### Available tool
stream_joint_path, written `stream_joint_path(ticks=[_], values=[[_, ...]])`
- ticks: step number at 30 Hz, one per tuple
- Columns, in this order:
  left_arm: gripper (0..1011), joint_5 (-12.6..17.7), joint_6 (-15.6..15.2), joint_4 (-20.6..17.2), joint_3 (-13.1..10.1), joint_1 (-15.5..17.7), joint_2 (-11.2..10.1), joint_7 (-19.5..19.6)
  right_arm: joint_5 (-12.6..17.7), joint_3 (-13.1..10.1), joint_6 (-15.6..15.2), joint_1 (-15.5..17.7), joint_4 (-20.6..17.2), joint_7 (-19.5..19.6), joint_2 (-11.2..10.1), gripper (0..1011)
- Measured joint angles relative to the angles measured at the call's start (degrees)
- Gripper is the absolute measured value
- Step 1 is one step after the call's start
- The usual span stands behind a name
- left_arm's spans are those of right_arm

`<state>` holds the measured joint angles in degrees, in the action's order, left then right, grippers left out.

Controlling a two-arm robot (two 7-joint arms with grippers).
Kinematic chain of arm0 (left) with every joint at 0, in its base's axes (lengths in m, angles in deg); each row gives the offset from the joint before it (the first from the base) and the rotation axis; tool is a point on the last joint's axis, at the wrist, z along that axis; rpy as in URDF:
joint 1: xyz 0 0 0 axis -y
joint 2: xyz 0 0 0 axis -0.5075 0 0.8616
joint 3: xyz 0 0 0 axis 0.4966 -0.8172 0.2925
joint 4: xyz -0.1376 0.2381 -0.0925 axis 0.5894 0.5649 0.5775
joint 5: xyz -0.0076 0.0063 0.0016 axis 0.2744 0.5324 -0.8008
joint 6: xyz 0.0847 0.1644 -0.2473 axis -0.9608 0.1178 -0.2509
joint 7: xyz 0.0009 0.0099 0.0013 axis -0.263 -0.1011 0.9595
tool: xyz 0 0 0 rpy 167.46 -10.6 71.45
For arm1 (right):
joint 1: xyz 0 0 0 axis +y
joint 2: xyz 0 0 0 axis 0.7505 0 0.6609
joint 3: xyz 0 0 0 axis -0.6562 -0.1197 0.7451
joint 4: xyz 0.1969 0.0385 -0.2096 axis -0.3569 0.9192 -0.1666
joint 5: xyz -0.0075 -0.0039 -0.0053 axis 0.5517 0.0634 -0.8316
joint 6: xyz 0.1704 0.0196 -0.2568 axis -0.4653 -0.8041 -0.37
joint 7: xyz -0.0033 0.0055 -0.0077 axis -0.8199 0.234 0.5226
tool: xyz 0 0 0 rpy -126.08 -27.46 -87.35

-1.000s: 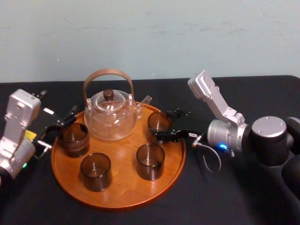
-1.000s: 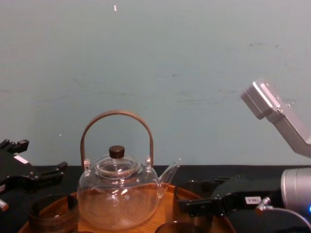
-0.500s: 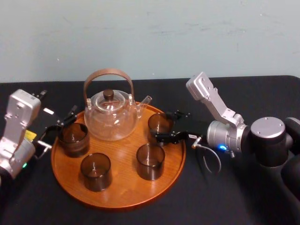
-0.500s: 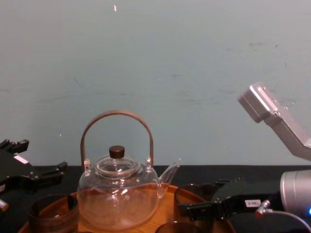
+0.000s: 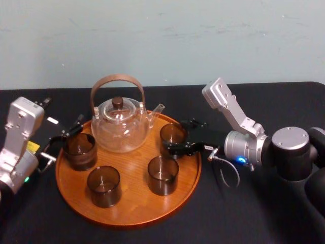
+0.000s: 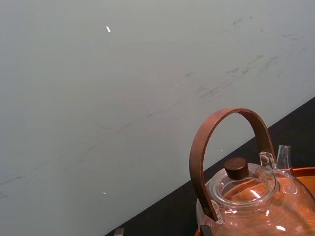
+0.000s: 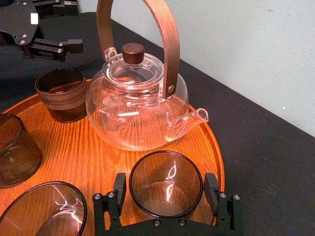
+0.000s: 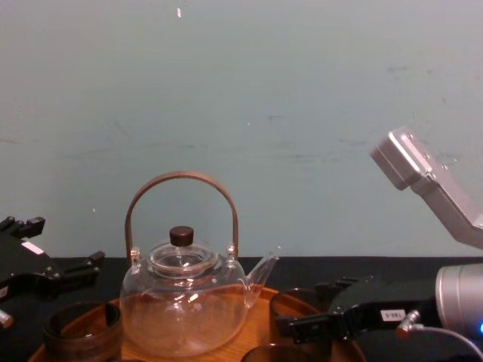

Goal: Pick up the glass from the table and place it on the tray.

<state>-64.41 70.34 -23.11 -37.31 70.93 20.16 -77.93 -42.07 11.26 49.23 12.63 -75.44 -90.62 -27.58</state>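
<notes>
Right gripper [image 7: 166, 187]: sunk a hair since a second ago, now low over the tray's [image 5: 129, 216] right side; jaws spread, clamping nothing.
Front glasses: two, [image 5: 103, 185] and [image 5: 163, 175], side by side on the near part of the tray.
Glass [image 5: 172, 133]: has come down a hair with the right gripper. It is upright on the tray, squarely between the right fingers with a sliver of gap each side, just beside the teapot's spout.
Left gripper [image 5: 65, 140]: fingers parted at the tray's left edge, by a fourth glass [image 5: 79, 150], not holding it.
Teapot [image 5: 121, 127]: at the tray's far side.
Table [image 5: 244, 213]: black, under it all.
Wall [image 5: 162, 40]: pale, behind.
</notes>
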Motion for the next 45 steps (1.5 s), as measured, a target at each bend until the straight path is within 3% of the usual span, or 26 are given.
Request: stream_joint_path(ticks=[17,35,40,45], values=[[1001,0.0,0.0,0.0,0.0,0.0,0.0,0.0,1.06,-0.79,0.08,0.76,-0.99,-0.7,-0.58,1002],[1001,0.0,0.0,0.0,0.0,0.0,0.0,0.0,6.13,-5.07,-0.76,9.05,-12.98,-1.04,-9.04,1002],[1001,0.0,0.0,0.0,0.0,0.0,0.0,0.0,7.72,-7.13,0.1,11.99,-16.87,0.02,-11.77,1002],[1001,0.0,0.0,0.0,0.0,0.0,0.0,0.0,8.54,-9.26,1.46,14.59,-19.66,2.35,-13.12,1002]])
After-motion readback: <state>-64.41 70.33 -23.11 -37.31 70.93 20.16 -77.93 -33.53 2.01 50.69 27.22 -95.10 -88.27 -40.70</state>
